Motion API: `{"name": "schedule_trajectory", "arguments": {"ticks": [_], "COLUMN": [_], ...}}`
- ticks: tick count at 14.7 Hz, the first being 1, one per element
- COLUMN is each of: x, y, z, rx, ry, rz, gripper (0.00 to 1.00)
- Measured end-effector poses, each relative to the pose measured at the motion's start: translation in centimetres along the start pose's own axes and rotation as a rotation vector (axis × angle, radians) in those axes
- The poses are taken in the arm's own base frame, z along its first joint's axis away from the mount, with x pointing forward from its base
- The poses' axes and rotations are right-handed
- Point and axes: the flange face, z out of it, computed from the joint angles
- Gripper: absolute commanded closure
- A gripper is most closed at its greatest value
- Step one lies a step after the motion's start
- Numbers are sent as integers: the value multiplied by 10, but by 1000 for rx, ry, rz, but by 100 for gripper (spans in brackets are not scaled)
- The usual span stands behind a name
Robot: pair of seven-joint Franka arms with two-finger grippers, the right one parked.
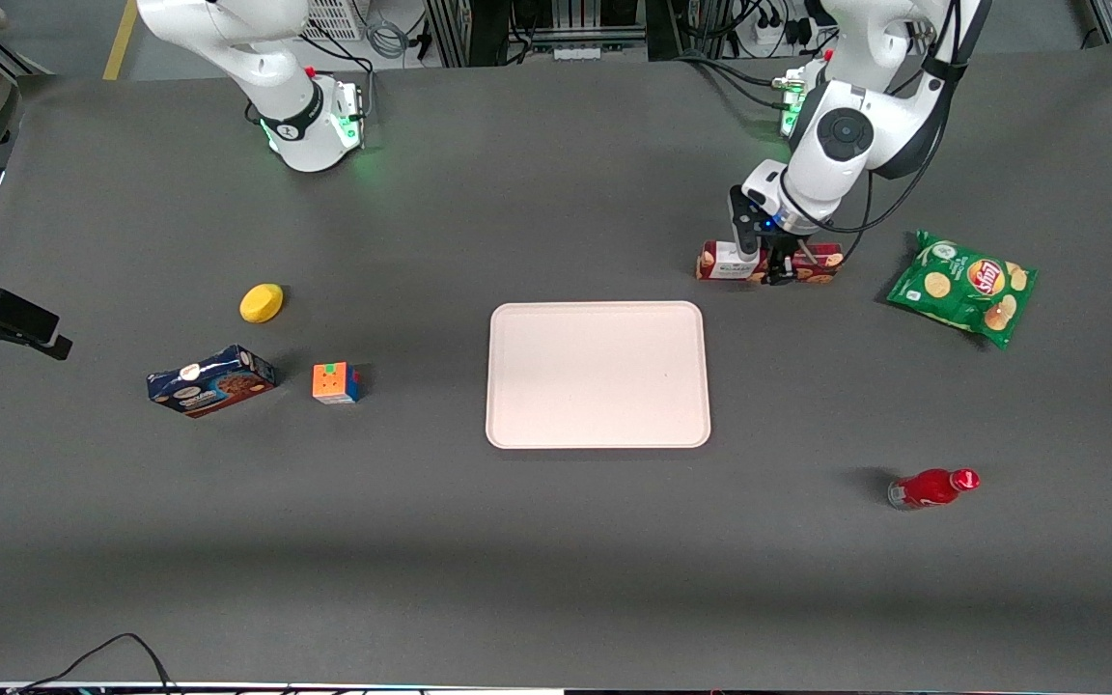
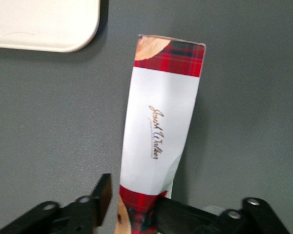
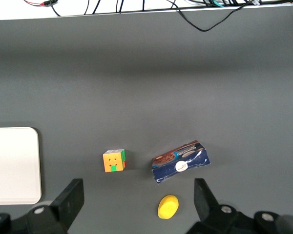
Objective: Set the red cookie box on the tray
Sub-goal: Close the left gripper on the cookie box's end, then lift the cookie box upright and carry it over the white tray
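Gripper: left arm's black two-finger gripper [image 1: 776,271] down over box, jaws straddling it; clamped or not, cannot tell.
Box: long red tartan cardboard cookie box [image 1: 768,263] [image 2: 158,131] lying on table.
Tray: flat cream-pink rectangular tray [image 1: 598,375] [image 2: 44,24] near box, nearer the front camera.

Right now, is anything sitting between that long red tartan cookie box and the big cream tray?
No. The front view shows bare dark tabletop between the red tartan cookie box, straddled by the hand, and the tray.

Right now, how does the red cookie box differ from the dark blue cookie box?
The red cookie box is red tartan with a white label; the dark blue cookie box is navy. The red one lies at the working arm's end of the table with the end effector down on it; the blue one lies untouched toward the parked arm's end, nearer the front camera. Both are long cartons lying off the tray.
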Motion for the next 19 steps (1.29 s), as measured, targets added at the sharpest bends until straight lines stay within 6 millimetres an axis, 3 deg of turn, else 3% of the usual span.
{"name": "schedule_trajectory", "arguments": {"ticks": [4, 12, 15, 19], "x": [0, -3, 2, 23], "y": [2, -2, -21, -61], "z": [6, 8, -15, -77], "rx": [-18, -47, -90, -87], "ry": [-2, -1, 3, 51], "rz": [-1, -39, -98, -210], "gripper": [100, 100, 100, 100]}}
